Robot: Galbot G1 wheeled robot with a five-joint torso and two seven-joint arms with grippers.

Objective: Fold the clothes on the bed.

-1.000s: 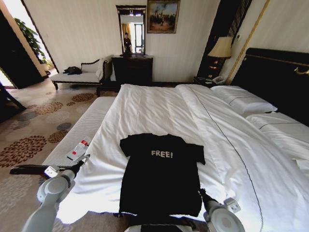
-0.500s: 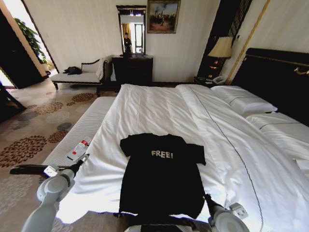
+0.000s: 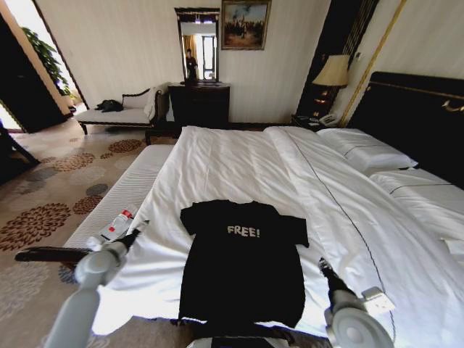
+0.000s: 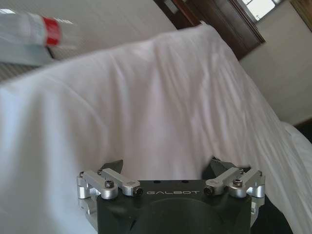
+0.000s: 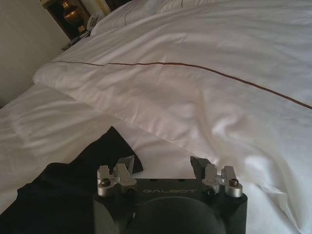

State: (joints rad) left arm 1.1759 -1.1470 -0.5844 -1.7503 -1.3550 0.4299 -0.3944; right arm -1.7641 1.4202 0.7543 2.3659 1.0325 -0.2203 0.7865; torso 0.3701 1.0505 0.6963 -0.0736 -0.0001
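Bed (image 3: 239,167): large, white sheet and duvet (image 3: 348,210), dark headboard (image 3: 413,109) on the robot's right, two white pillows (image 3: 366,156) lying against it. Thin dark piping line runs along the duvet.

T-shirt (image 3: 243,264): black, spread flat and face up on the near end of the bed, white "FREE!" lettering readable, collar pointing away from the robot, both short sleeves out to the sides. Hem reaches the near edge of the mattress.

Left gripper (image 3: 138,230): held over the left edge of the bed, beside the T-shirt's left side and apart from it. In the left wrist view the left gripper (image 4: 165,168) has its fingers spread wide, nothing between them, white sheet below.

Right gripper (image 3: 324,267): held over the sheet just beside the T-shirt's right side. In the right wrist view the right gripper (image 5: 163,165) is also spread wide and empty; the black T-shirt (image 5: 63,195) lies under and beside one finger, duvet fold beyond.

Room: patterned carpet (image 3: 43,210) left of the bed; white striped bench (image 3: 119,192) alongside the bed with a white-and-red bottle (image 3: 116,223) lying on it. Far wall: dark dresser (image 3: 198,104) with mirror (image 3: 196,43), framed painting (image 3: 245,24), chaise (image 3: 119,110), lit lamp (image 3: 332,71) by the headboard.
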